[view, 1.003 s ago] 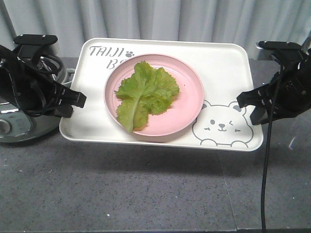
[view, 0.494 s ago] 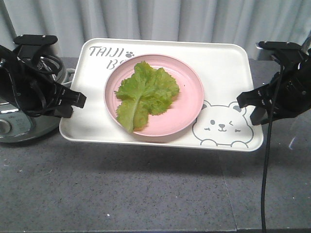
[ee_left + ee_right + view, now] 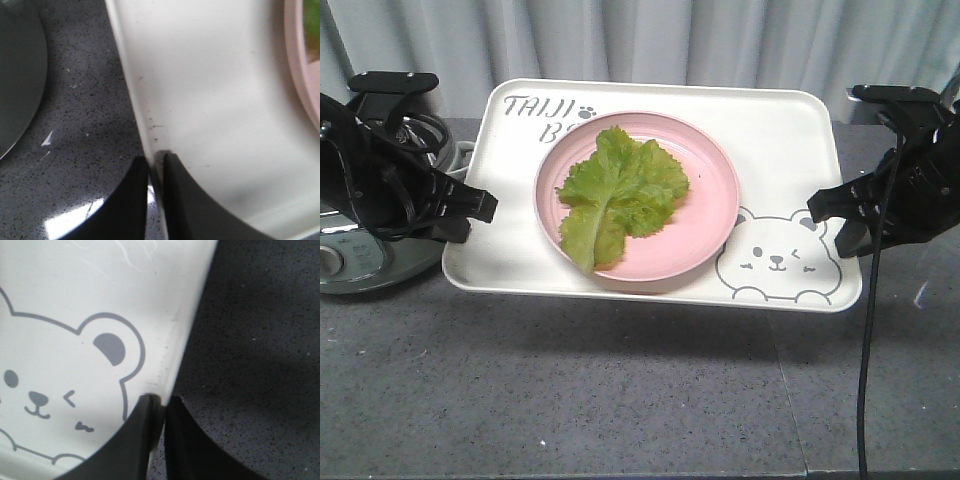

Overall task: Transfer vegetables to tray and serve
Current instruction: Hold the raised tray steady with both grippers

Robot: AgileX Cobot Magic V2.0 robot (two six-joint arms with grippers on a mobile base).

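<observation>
The tray [image 3: 780,150] is the reference for everything here. The left gripper [image 3: 485,205] is clamped on the tray's left rim. In the left wrist view its two dark fingers [image 3: 175,200] pinch the thin cream edge between them. The right gripper [image 3: 817,208] grips the tray's right rim in the same way. The right wrist view shows its fingers [image 3: 125,445] closed on the edge just beside the bear drawing [image 3: 60,390].

A pink plate [image 3: 710,190] sits on the tray, left of the bear and partly covering the lettering. The leaf [image 3: 620,190] lies flat on the plate, toward its left half, with its pale rib pointing to the tray's near edge.

A broad shadow falls on the grey counter [image 3: 620,400] below the tray's near edge. A grey-green cooker [image 3: 360,262] stands left of the tray, and a curtain [image 3: 670,40] hangs beyond it.
</observation>
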